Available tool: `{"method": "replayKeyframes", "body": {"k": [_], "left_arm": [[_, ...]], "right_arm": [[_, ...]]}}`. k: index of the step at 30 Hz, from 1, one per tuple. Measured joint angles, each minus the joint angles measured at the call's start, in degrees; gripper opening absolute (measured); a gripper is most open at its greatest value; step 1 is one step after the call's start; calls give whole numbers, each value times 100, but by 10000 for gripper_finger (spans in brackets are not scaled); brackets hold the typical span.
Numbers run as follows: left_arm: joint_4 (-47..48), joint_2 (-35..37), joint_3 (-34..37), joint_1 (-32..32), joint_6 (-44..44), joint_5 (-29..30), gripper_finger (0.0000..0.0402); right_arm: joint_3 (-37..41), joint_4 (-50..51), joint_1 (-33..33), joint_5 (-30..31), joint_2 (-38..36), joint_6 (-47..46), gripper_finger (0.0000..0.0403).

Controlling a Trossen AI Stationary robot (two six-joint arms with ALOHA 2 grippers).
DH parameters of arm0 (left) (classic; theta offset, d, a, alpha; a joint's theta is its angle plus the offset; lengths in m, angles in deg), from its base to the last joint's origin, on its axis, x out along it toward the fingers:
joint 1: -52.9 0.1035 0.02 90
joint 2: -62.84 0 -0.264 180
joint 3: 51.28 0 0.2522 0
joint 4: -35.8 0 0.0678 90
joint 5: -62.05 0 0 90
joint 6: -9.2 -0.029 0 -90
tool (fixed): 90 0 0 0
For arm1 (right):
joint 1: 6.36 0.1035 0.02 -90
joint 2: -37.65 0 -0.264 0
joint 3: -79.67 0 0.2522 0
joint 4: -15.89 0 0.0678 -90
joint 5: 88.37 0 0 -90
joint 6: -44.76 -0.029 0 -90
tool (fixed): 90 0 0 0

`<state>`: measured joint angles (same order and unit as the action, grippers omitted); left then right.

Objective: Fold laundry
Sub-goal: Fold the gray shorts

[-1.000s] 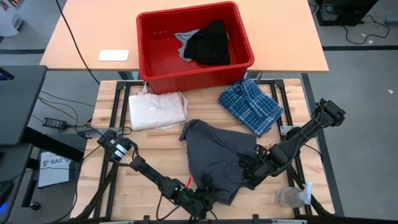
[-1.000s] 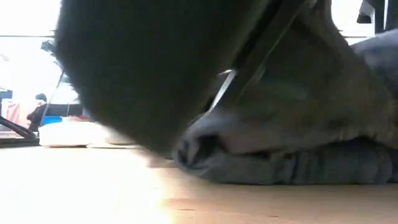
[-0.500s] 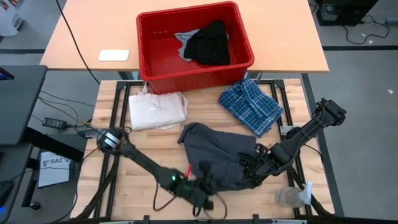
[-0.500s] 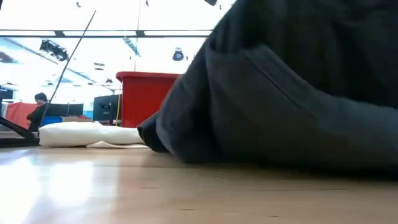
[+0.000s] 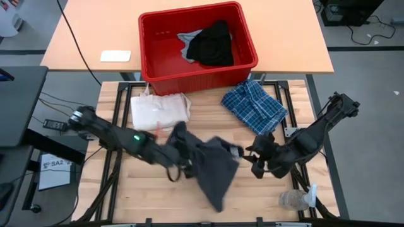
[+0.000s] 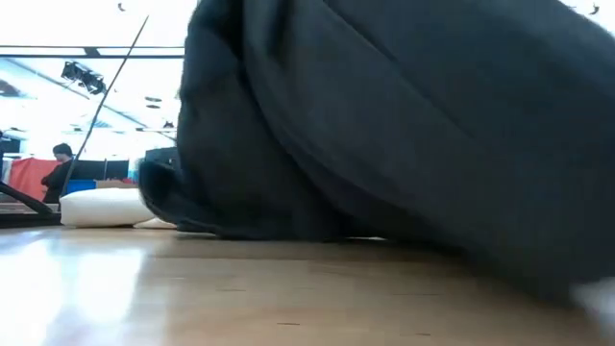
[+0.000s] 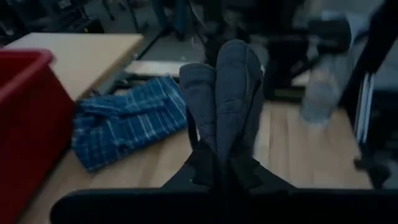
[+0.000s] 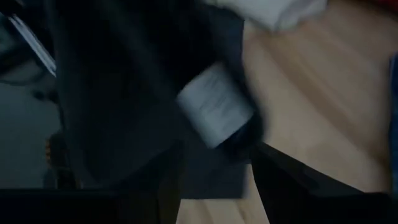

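Dark grey cloth garment (image 5: 211,167), bunched and creased, stretched above the wooden tabletop (image 5: 145,189); left claw (image 5: 180,151) clamps a fold, right claw (image 5: 249,156) part open at the garment's edge.

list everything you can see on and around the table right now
dark grey garment: 1, dark grey, mid table, bunched and lifted between the two arms
plaid garment: 1, blue and white, folded, on the table in front of the bin, toward the right arm's side
black garment: 1, black, in the bin
light grey cloth: 1, grey, in the bin beside the black one
red bin: 1, red, on the far tan table
cream cloth bag: 1, cream, folded, on the table toward the left arm's side
clear bottle: 1, clear, near right corner
white flat thing: 1, white, far table
left gripper: fingers shut on the dark grey garment
right gripper: at the garment's edge
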<state>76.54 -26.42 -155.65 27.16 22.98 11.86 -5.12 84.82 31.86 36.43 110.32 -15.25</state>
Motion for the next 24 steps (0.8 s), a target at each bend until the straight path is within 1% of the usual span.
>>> {"method": "replayKeyframes", "body": {"k": [3,7,8,10,13,17,19,21,24], "left_arm": [[7,478,0,81,2,0,14],[-20,948,0,168,-125,-108,12],[-42,1033,0,190,-132,-194,12],[-43,1195,0,217,-134,-397,12],[-180,1371,3,237,-144,-545,12],[-772,1596,9,239,-151,-799,12],[-1003,1674,0,239,-151,-800,12],[-988,1729,-4,239,-148,-802,12],[-947,1705,2,227,-122,-812,13]], "right_arm": [[0,-142,167,449,-164,236,197],[0,-334,376,1315,-136,593,216],[31,-563,390,1577,-92,726,222],[173,-1115,319,1885,-19,1062,236],[422,-2228,44,1895,42,1687,258],[695,-3735,-304,1753,18,2788,283],[714,-4419,-466,1710,7,3491,290],[708,-5117,-625,1564,0,4238,292],[706,-5767,-845,1532,-3,4956,292]]}}
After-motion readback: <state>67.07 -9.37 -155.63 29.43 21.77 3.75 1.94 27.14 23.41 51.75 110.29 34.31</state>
